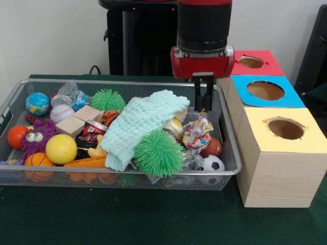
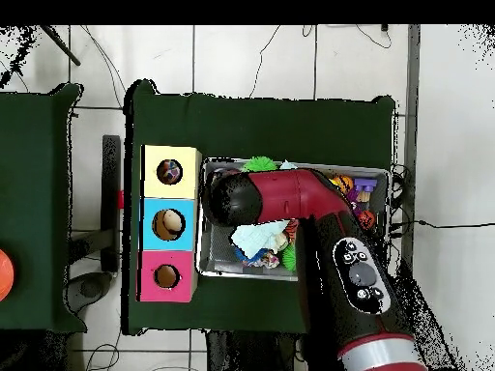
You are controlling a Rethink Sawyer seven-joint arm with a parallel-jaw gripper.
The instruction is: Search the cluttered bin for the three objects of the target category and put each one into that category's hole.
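The wire mesh bin (image 1: 127, 81) holds mixed toys. A floppy piece with a red, blue, yellow and white pattern (image 1: 196, 133) stands up at the bin's right end. My gripper (image 1: 203, 108) hangs straight down over it, jaws nearly together, tips at the piece's upper edge, seemingly pinching it. The yellow-topped wooden box stands right of the bin, and its round hole (image 1: 285, 128) looks dark here. In the overhead view a patterned bit shows inside that hole (image 2: 169, 172). My arm hides the gripper in the overhead view. No other patterned piece shows clearly.
A mint knitted cloth (image 1: 143, 125) lies over the middle of the bin with a green spiky ball (image 1: 158, 152) in front. A soccer ball (image 1: 212, 164) and a small basketball (image 1: 212, 147) lie by the piece. The blue-topped hole (image 1: 265, 90) and red-topped hole (image 1: 250, 62) lie behind the yellow box.
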